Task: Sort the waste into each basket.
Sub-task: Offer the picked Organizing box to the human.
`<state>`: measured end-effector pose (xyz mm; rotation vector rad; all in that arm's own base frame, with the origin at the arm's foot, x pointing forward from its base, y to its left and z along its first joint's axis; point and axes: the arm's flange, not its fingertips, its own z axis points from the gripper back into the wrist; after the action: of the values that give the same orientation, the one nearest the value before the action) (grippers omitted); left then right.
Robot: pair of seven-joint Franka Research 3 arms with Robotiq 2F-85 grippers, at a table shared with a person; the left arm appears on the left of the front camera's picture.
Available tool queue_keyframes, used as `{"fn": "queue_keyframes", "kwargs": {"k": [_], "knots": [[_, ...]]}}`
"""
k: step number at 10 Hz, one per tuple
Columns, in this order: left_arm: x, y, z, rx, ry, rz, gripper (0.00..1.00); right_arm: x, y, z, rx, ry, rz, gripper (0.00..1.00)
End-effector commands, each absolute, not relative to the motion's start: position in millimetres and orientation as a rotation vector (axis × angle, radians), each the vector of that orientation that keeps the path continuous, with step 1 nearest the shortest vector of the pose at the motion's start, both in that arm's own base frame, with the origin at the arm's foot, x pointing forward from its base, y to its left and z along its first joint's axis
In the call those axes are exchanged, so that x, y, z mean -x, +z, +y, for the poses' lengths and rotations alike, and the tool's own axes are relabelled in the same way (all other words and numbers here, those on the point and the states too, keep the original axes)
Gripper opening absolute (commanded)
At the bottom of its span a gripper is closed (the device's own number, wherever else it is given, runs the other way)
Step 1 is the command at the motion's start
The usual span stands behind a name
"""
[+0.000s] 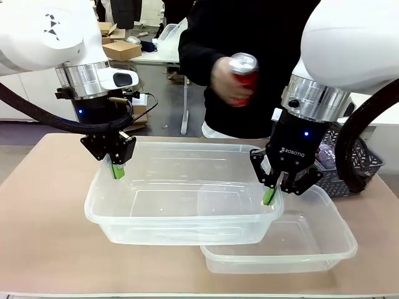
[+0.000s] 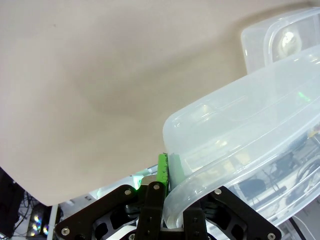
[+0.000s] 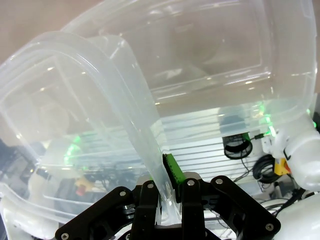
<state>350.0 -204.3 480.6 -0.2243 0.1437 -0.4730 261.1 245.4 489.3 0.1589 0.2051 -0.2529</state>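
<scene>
Left tool and right tool, both pointing down, clenched on opposite rims of upper tub.

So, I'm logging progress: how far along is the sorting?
Barely started: both tubs look empty. In hand: the left tool and right tool are each shut on the rim of the upper tub, over the lower tub. Left: all the sorting; a person's hand holds a red can.

Glossy clear plastic tub, matt table
</scene>
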Motion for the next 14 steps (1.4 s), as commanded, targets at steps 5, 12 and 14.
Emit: {"fn": "queue_keyframes", "kwargs": {"k": [5,12,14], "knots": [[-345.4,485.9,-202.6,0.231,-0.486,0.161,0.05,-265.0,487.1,237.0,-0.176,-0.268,0.194,0.06],[-345.4,485.9,-202.6,0.231,-0.486,0.161,0.05,-265.0,487.1,237.0,-0.176,-0.268,0.194,0.06],[-345.4,485.9,-202.6,0.231,-0.486,0.161,0.05,-265.0,487.1,237.0,-0.176,-0.268,0.194,0.06]]}}
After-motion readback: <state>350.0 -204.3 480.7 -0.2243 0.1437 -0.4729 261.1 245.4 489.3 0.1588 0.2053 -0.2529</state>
